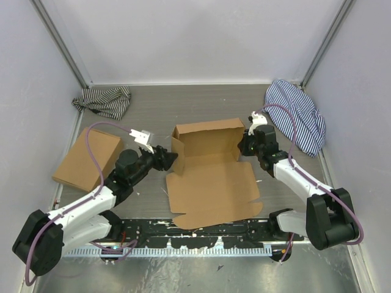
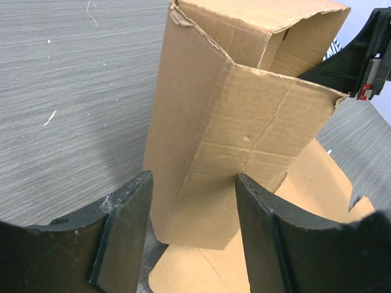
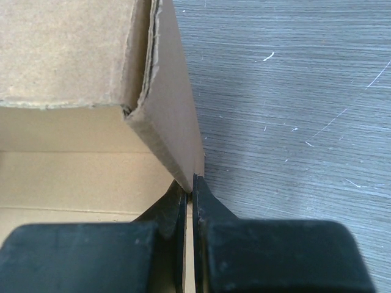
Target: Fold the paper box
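The grey wood-grain bench [image 1: 201, 101] fills the floor of a white-walled booth. Near its middle, between the two arms, lies the paper box [image 1: 211, 177], plain brown cardboard and only partly folded. Its far half stands up as a shallow tray with a rear wall and two side walls. Its near half, a broad panel with notched corners and tabs, lies flat on the bench towards the arm bases. The inside of the tray shows bare cardboard. In the left wrist view the left side of the box [image 2: 244, 140] is a tall creased flap that leans inward, its top corner ragged. In the right wrist view the right wall [image 3: 165, 122] stands upright against the rear wall at the corner.

A second, flat brown box [image 1: 87, 160] lies well apart at the left edge. A striped cloth [image 1: 105, 99] is bunched in the far left corner and a larger one [image 1: 299, 116] in the far right.

The left pincer [image 1: 171, 160] stands wide, the leaning flap just ahead of its fingertips [image 2: 128, 226]. The right pincer [image 1: 244, 145] is pinched to a thin slit on the edge of the right wall [image 3: 189, 189].
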Controlling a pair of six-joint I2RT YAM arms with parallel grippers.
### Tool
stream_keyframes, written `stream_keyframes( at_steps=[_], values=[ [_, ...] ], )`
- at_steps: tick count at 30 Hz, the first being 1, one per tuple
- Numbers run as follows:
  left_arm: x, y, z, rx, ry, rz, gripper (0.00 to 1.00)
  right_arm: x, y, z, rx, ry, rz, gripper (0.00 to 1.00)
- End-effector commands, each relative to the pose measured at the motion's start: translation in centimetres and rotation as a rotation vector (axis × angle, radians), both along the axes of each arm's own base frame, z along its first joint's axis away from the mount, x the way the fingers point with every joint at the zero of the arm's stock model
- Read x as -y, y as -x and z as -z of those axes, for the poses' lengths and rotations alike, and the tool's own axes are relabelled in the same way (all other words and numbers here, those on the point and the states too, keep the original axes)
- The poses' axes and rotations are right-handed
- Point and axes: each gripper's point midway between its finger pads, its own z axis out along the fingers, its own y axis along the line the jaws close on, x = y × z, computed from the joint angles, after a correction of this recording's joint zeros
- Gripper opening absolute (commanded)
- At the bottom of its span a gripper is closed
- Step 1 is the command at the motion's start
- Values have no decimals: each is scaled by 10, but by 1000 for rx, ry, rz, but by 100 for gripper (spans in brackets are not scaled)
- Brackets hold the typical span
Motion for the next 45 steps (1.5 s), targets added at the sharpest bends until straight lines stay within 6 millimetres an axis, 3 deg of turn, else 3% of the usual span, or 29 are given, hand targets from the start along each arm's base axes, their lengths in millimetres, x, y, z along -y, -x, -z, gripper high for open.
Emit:
stream_keyframes(
  at_steps=[1,7,17,25,26,36,41,45],
  values=[
    [2,1,13,-24,-13,4,63,-9,-8,-26,74,-59,-18,1],
    [11,-11,20,-22,-31,13,64,-9,-6,-28,78,-61,-28,1],
    [22,-24,3,11,-33,-34,63,-15,0,-29,84,-77,-40,1],
    [27,-43,13,-4,-123,-110,60,-27,8,-36,106,-63,-54,1],
    [28,-44,23,-20,-151,-116,59,-27,9,-39,112,-63,-55,1],
    [12,-61,32,-10,-258,-321,53,-31,15,-47,133,-79,-67,1],
    [12,-64,38,33,-371,-417,44,-35,19,-49,134,-90,-66,1],
    [1,-68,45,45,-535,-527,25,-37,23,-51,139,-95,-61,1]
  ],
)
